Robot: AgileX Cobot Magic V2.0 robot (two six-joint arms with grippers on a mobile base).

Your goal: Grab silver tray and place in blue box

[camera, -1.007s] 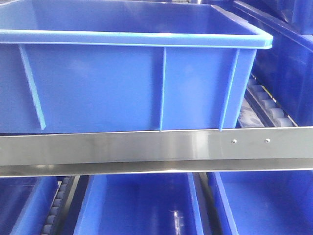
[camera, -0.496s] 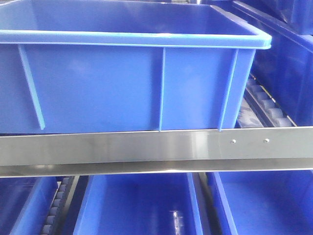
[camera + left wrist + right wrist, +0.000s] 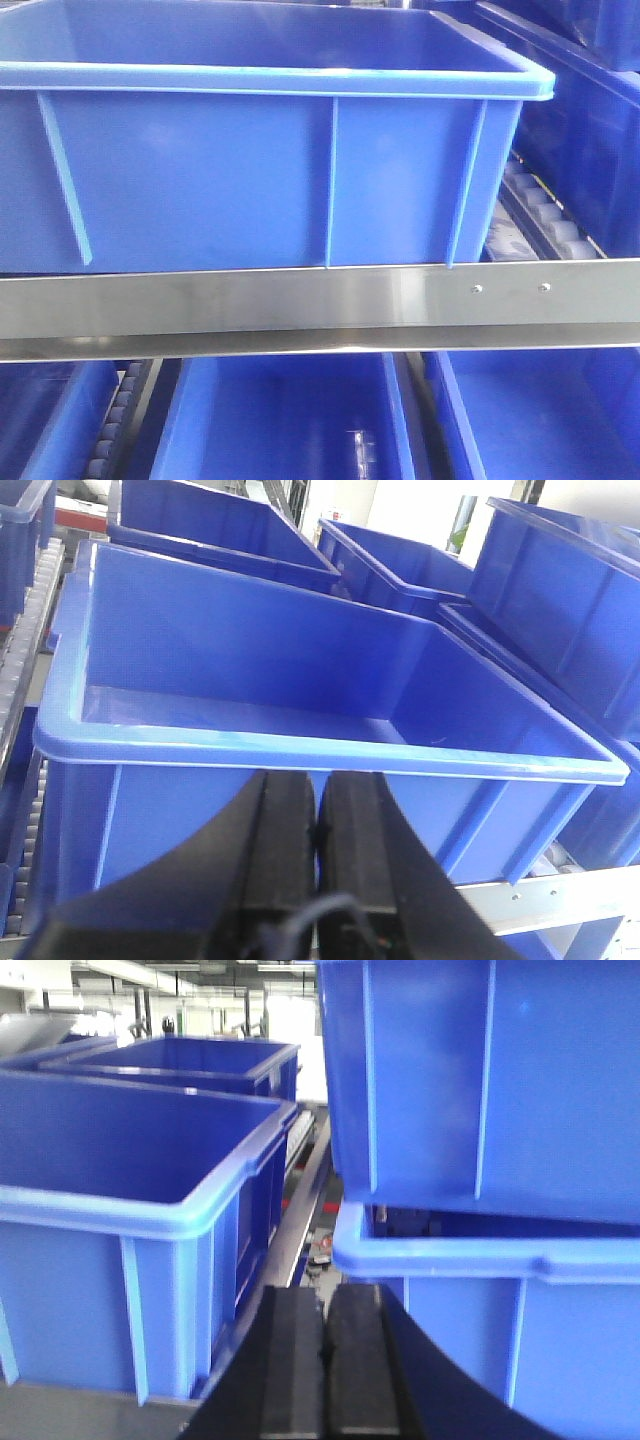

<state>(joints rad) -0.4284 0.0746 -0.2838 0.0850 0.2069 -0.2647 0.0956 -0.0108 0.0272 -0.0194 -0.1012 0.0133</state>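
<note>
At bottom centre of each wrist view, the left gripper (image 3: pixel 318 820) and right gripper (image 3: pixel 324 1350) sit pressed together, empty. Beyond, the blue box (image 3: pixel 300 755) waits; the silver tray is unseen, so it must be found first.

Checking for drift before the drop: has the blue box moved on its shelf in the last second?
No. In the front view the blue box keeps its place against the steel shelf rail and its two screws.
</note>
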